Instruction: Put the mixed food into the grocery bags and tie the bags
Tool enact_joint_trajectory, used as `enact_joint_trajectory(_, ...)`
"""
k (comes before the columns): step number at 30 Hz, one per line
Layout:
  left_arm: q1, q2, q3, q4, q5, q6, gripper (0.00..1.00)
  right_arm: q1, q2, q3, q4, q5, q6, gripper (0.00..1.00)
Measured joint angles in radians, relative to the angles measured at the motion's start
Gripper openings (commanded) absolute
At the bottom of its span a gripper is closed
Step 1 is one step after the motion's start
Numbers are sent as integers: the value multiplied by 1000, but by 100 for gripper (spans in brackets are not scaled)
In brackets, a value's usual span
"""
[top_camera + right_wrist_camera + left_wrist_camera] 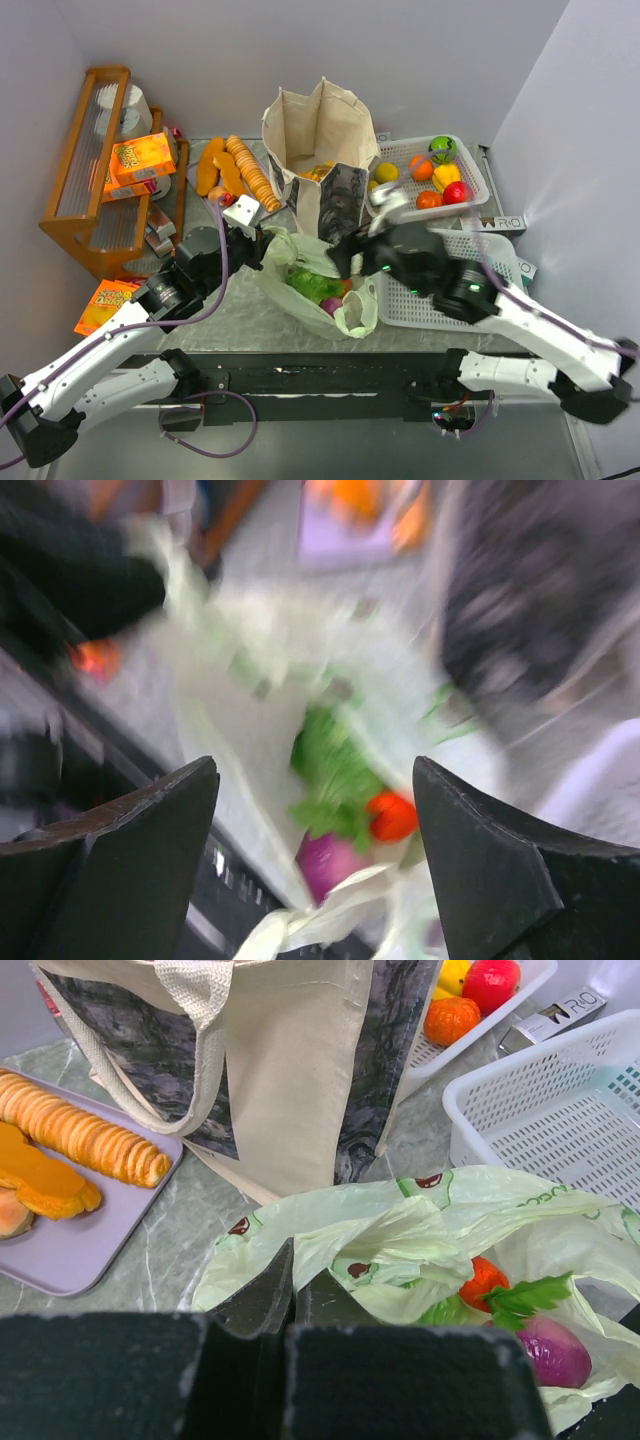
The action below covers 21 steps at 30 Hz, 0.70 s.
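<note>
The pale-green plastic bag (305,262) lies open at the table's middle front, holding leafy greens (315,286), an orange-red piece (483,1278) and a purple vegetable (556,1352). My left gripper (262,243) is shut, pinching the bag's left rim; in the left wrist view (290,1285) the film runs between its closed fingers. My right gripper (345,258) is open over the bag's right side; its blurred wrist view (315,810) shows the greens (335,765) between the spread fingers, with nothing held. The beige canvas tote (320,140) stands upright behind the bag.
A white mesh basket (470,160) at the back right holds red, yellow, orange and green fruit. A second white basket (450,300) lies under my right arm. A purple tray with bread (235,170) is at the back left. A wooden rack with orange boxes (140,160) stands far left.
</note>
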Motion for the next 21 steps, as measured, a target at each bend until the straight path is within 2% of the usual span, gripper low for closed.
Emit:
enact_joint_trajectory(2,0,0,0,0,0,0,1,-61,-63,11,2,21,-13,86)
enact_joint_trajectory(5,0,2,0,0,-1,0,1,-309,-103,13,3,-14,-19,85)
enact_joint_trajectory(7,0,7,0,1,-1,0,1,-453,-70,17,3,-37,-21,86)
enact_joint_trajectory(9,0,14,0,0,-2,1,1,-568,19,50,-9,-68,-32,87)
enact_joint_trajectory(14,1,20,0,0,-11,2,1,-801,386,232,-31,-98,-84,91)
enact_joint_trajectory(17,2,21,0,-1,-20,8,1,-895,560,323,-51,-120,-107,91)
enact_joint_trajectory(21,2,30,0,-1,-25,8,1,-1025,772,526,-108,-126,-139,92)
